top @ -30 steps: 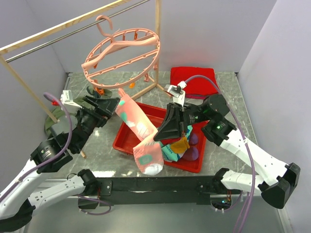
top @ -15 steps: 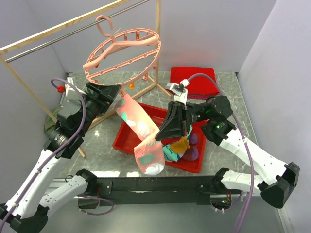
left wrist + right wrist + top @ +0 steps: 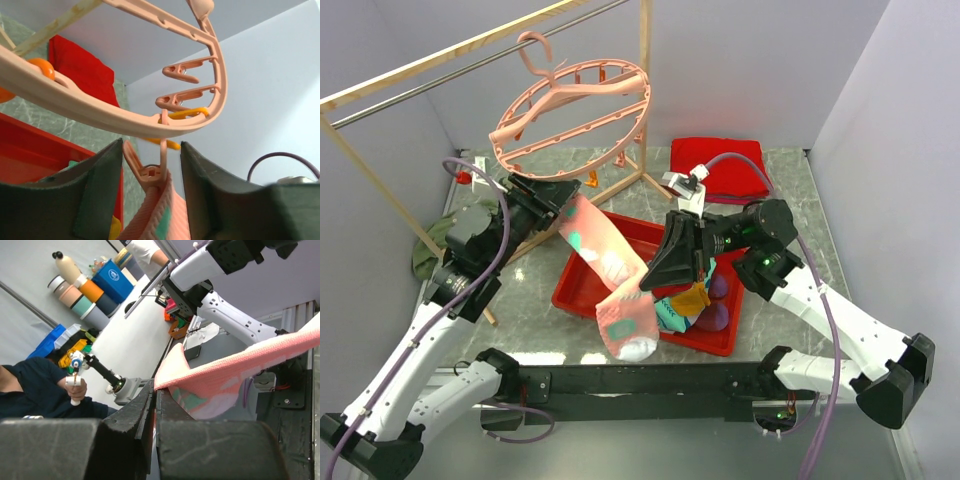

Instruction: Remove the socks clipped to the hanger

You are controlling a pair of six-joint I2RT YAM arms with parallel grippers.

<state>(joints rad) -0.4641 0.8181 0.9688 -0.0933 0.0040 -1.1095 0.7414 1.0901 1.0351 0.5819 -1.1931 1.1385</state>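
The round pink hanger (image 3: 570,108) hangs by its hook from the rack bar. One pink sock with teal patches (image 3: 605,262) hangs from a pink clip (image 3: 574,192) at the ring's near edge. My left gripper (image 3: 563,190) is open, its jaws on either side of that clip (image 3: 150,172) just above the sock's cuff (image 3: 162,215), under the ring (image 3: 100,110). My right gripper (image 3: 646,280) is shut on the sock's lower part, and the sock (image 3: 240,370) is pinched between its jaws (image 3: 154,390).
A red tray (image 3: 582,292) below holds several loose socks (image 3: 695,305). A folded red cloth (image 3: 720,165) lies at the back right. The wooden rack's post (image 3: 645,80) stands behind the hanger. A dark green cloth (image 3: 428,252) lies at the far left.
My left arm has moved right until its open jaws straddle the sock's clip. The right gripper has kept its hold and hardly moved.
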